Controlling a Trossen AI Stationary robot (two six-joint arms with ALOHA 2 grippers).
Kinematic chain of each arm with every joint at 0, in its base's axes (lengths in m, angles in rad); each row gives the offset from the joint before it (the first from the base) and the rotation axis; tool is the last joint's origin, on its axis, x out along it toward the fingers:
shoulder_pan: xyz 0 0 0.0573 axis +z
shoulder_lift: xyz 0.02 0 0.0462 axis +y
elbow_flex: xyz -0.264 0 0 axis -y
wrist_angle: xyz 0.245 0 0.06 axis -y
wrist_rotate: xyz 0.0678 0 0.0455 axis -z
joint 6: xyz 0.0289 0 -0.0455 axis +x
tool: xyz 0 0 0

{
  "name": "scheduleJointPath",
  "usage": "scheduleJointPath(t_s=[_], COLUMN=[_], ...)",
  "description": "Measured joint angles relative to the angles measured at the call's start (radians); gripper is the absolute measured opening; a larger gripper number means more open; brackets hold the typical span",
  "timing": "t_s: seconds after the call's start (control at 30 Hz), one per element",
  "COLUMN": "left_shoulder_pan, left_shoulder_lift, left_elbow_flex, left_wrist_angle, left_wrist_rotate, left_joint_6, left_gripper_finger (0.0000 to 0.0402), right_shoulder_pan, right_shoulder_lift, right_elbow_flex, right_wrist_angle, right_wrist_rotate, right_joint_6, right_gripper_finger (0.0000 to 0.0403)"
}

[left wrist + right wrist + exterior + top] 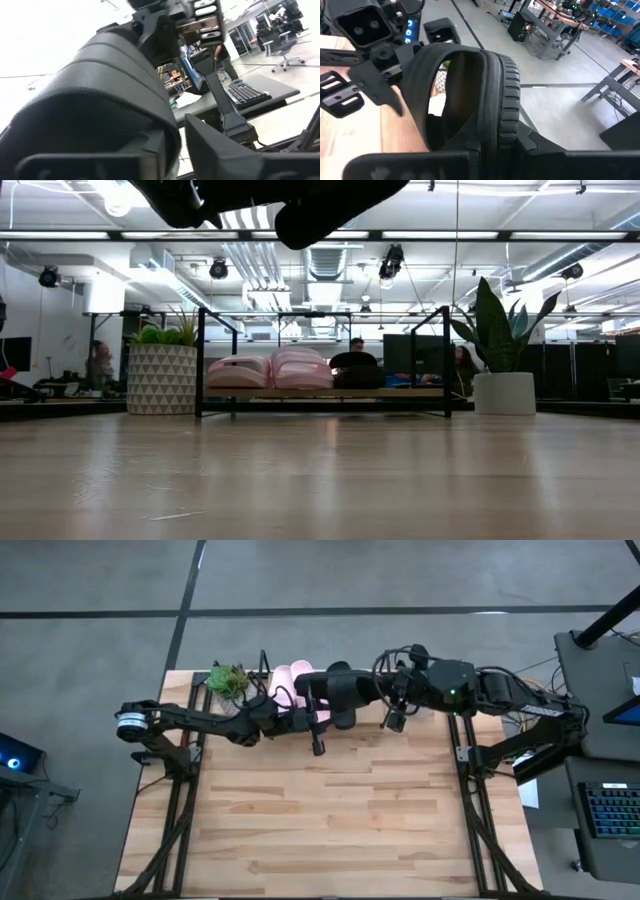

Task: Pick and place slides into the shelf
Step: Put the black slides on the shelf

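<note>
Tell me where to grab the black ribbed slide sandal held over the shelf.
Pinch the black slide sandal by its wide strap, one finger inside the arch, coming through its open end; the strap stands up as a tunnel. The right gripper holds it.

patterned planter [162, 379] left of rack | white pot [504, 392] with tall plant right | keyboard [611, 812]

Grey floor [400, 575] crossed by dark lines lies beyond my wooden surface [330, 810]; ceiling lights [560, 235] glow overhead, and a keyboard [610, 810] sits right.
</note>
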Motion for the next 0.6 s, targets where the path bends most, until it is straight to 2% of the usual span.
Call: scheduleJointPath(t_s=[0.13,0.27,0.37,0.5,0.6], left_shoulder_pan=[0.000,-0.002,-0.004,-0.009,-0.042], left_shoulder_lift=[-0.005,-0.048,-0.088,-0.133,-0.154], left_elbow_flex=[0.001,-0.002,-0.005,-0.015,-0.017], left_wrist_angle=[-0.036,-0.153,-0.225,-0.270,-0.291], left_wrist_rotate=[0.035,0.050,0.048,0.029,-0.051], left_joint_6=[0.023,0.084,0.086,0.140,0.356], left_gripper_finger=[0.0118,0.0198,0.0241,0.0258,0.0249], right_shoulder_pan=[-0.023,-0.053,-0.077,-0.118,-0.158], right_shoulder_lift=[-0.002,-0.005,-0.013,-0.016,-0.016], right_elbow_flex=[0.024,0.045,0.049,0.061,0.061], right_wrist_angle=[-0.051,-0.132,-0.166,-0.211,-0.212], right_wrist_rotate=[-0.005,0.000,0.019,-0.030,-0.141], right_joint_6=[0.024,0.052,0.079,0.121,0.151], right_gripper_finger=[0.0032,0.0031,0.0031,0.0031,0.0031])
